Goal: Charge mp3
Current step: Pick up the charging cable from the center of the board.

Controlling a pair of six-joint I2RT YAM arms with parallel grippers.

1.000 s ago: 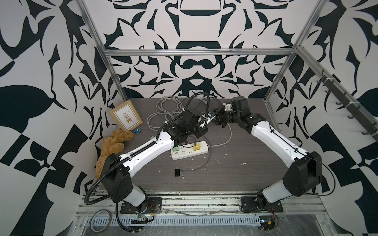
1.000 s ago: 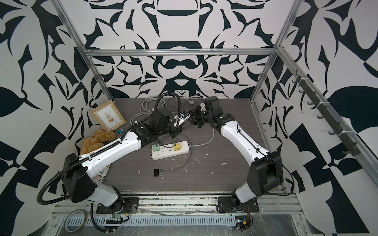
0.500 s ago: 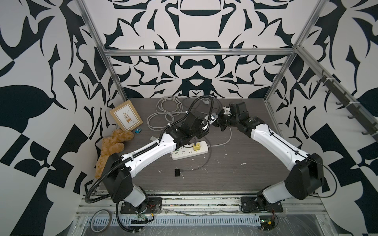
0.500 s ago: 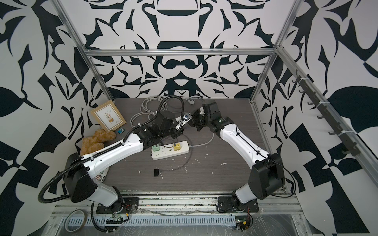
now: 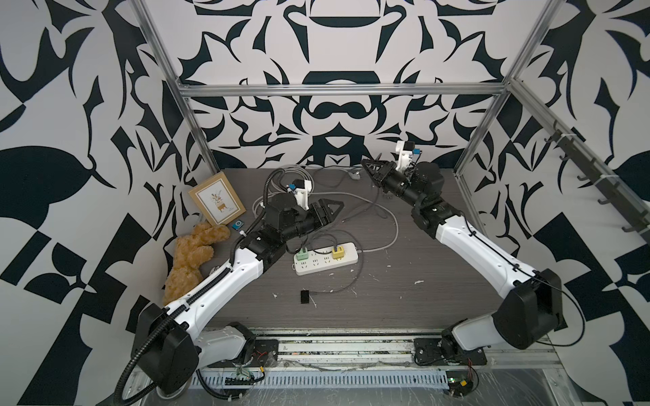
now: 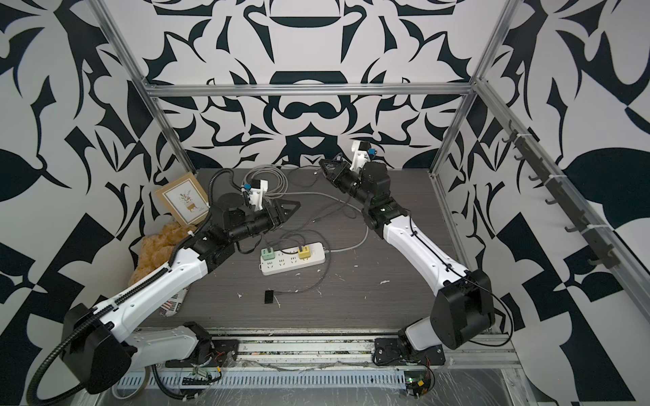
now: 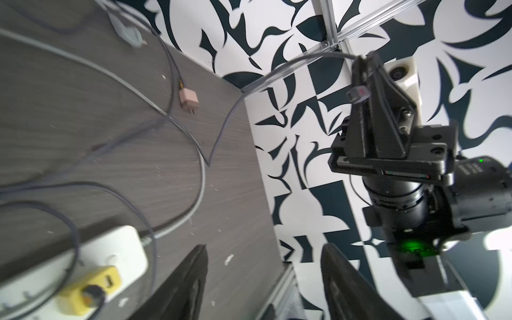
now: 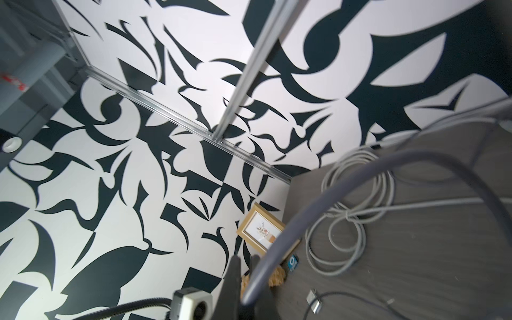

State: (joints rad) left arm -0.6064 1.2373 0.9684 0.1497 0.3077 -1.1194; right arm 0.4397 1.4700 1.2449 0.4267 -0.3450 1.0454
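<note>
From where I am standing, the mp3 [image 5: 237, 225] is lying flat on the table, just beside the picture frame [image 5: 217, 199] and the teddy bear [image 5: 191, 256]. It is sitting behind the left gripper [image 5: 336, 210], back alongside that arm's wrist rather than ahead of the fingertips. Those are pointing the opposite way, out over the power strip [image 5: 327, 262]. The player is square, so it is offering no long axis to line up on. Only its face-up lie and the frame crowding one edge seem to matter. The left gripper is hanging with its jaws spread wide and nothing between them, touching nothing. The right gripper [image 5: 367, 165] is hovering high near the back wall, well apart from the player, which is lying far off across the table beyond the left arm. Its jaws are pressed together on a grey cable [image 7: 304, 59], with a small connector [image 7: 358, 94] sticking out beside the fingertips. The rest of the cable is trailing down to the table, and I cannot tell where it is ending. I am judging the left arm the nearer one to the player, but the coming move is probably turning on that gripper reaching up to the cable at the right gripper's fingertips, with the player left lying.
</note>
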